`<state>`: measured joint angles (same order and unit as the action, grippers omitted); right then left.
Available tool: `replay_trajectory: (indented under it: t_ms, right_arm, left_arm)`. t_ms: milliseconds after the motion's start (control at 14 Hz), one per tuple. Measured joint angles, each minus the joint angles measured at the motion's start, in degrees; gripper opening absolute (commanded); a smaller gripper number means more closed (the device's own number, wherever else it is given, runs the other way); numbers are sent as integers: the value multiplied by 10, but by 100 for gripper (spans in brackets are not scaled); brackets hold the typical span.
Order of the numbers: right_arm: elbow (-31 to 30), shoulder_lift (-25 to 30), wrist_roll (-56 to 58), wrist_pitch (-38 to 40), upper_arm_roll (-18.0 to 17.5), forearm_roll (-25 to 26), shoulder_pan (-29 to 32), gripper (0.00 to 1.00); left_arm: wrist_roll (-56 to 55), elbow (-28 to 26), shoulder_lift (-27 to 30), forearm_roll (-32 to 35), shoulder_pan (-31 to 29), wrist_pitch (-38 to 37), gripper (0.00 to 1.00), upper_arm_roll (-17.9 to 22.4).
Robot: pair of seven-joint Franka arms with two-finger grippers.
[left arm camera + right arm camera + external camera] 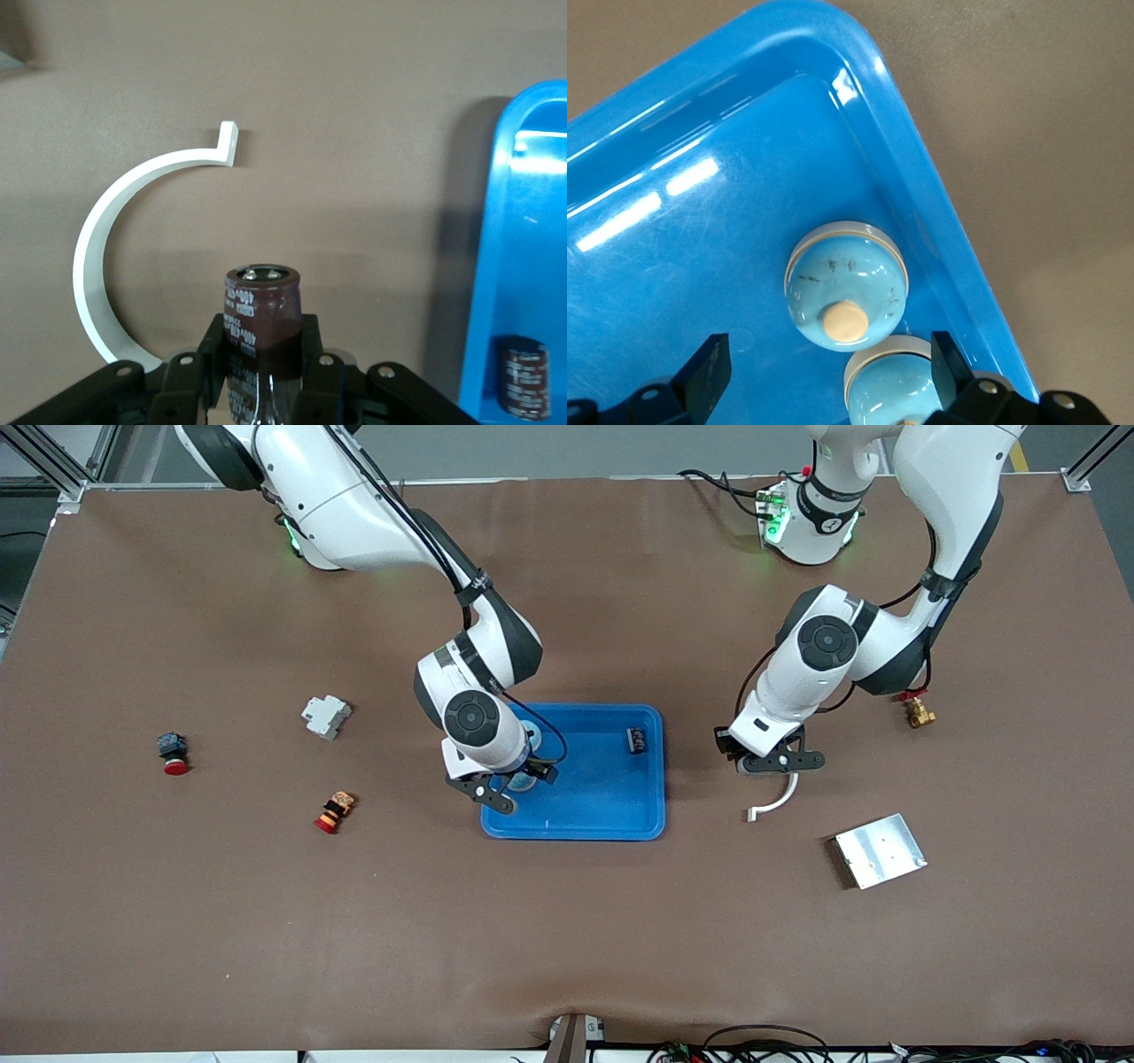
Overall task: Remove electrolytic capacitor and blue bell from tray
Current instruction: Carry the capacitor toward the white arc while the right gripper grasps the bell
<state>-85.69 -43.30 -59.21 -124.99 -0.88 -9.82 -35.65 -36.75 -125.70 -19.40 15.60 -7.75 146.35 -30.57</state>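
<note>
Holding the electrolytic capacitor [261,310] clamped in our left gripper [769,763] over the table beside the tray [611,828], we count that part out; our right gripper [501,782] hangs spread over the blue bell [846,286], not yet lifted from the tray.

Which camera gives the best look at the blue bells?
The right wrist view: two blue bells fill it, lying in the tray below the open right gripper. The front view mostly hides them under that arm; the left wrist view shows none.
</note>
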Motion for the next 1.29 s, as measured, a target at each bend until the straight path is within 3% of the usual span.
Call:
replay_trajectory:
  t_ms: [571, 1286]
  right_arm:
    - [0, -14, 0, -27, -2, 0, -6, 100]
    - [0, -17, 0, -33, -2, 0, -6, 100]
  left_arm:
    - [36, -18, -19, 21, -32, 22, 0, 0]
    - [36, -19, -90, 70, -40, 82, 0, 2]
